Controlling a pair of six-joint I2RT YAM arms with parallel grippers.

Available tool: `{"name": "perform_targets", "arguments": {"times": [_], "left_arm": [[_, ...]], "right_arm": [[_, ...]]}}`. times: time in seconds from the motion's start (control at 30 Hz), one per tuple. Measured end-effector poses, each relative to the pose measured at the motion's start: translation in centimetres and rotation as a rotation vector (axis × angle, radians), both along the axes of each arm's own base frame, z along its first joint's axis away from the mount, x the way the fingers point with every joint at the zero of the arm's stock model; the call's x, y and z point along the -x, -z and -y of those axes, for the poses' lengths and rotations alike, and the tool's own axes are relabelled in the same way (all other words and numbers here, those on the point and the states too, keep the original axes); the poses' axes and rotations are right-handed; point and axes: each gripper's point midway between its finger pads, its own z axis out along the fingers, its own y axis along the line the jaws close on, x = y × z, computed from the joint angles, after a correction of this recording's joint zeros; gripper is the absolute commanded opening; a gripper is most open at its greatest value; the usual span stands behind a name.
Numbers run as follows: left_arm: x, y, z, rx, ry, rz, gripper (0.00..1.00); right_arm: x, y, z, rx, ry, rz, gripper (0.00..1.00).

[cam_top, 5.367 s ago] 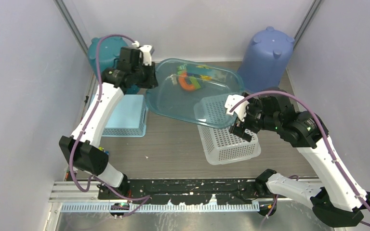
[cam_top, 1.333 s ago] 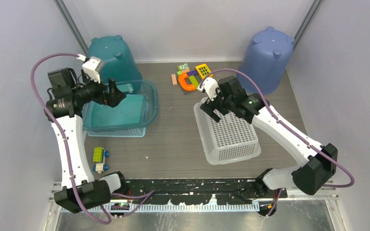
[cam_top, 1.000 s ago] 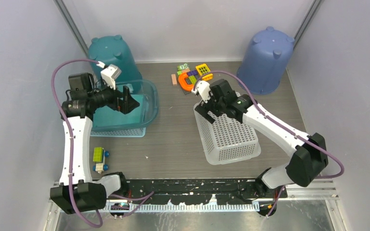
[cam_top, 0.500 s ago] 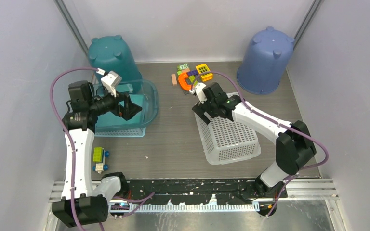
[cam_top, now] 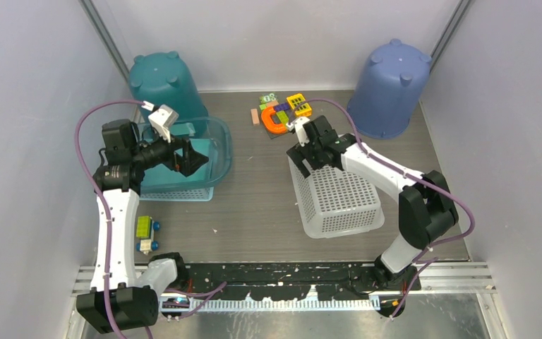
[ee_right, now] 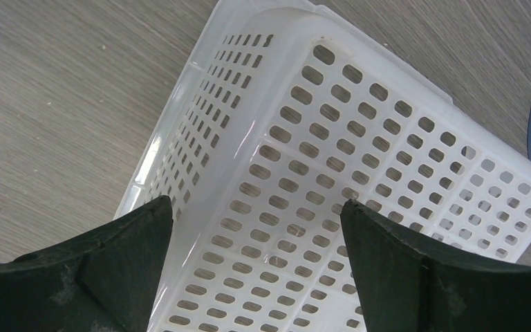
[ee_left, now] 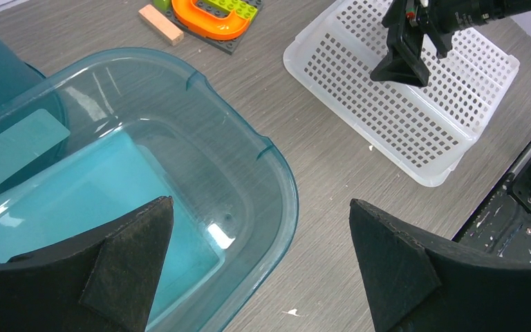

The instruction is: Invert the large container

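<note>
Right gripper (ee_right: 256,203) has advanced above the white basket (cam_top: 339,201) at its far end, jaws spread, its length running nearward.

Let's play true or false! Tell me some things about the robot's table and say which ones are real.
The right gripper is open above the white basket. True.
The toy blocks are inside the white basket. False: they lie on the table beyond it.
The blue bucket lies on its side. False: it stands bottom up.
The left gripper is open. True.
The clear tub sits on a light blue basket. True.
</note>
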Motion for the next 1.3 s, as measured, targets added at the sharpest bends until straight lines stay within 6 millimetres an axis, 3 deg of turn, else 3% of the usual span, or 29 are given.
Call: {"name": "perform_targets", "arguments": {"times": [0.37,0.73,1.3], "left_arm": [[-0.2,-0.2,0.0,-0.002,0.000,0.012,1.00],[-0.2,-0.1,0.0,0.001,-0.001,0.011,1.00],[-0.2,-0.2,0.0,0.008,-0.005,0.007,1.00]], "right_arm": [[-0.4,0.1,2.2,-0.001,0.063,-0.015,0.85],[0.6,0.1,6.9,0.024,0.156,-0.045,0.84],[2.8,0.4,10.1,0.101,0.136,-0.075,0.85]]}}
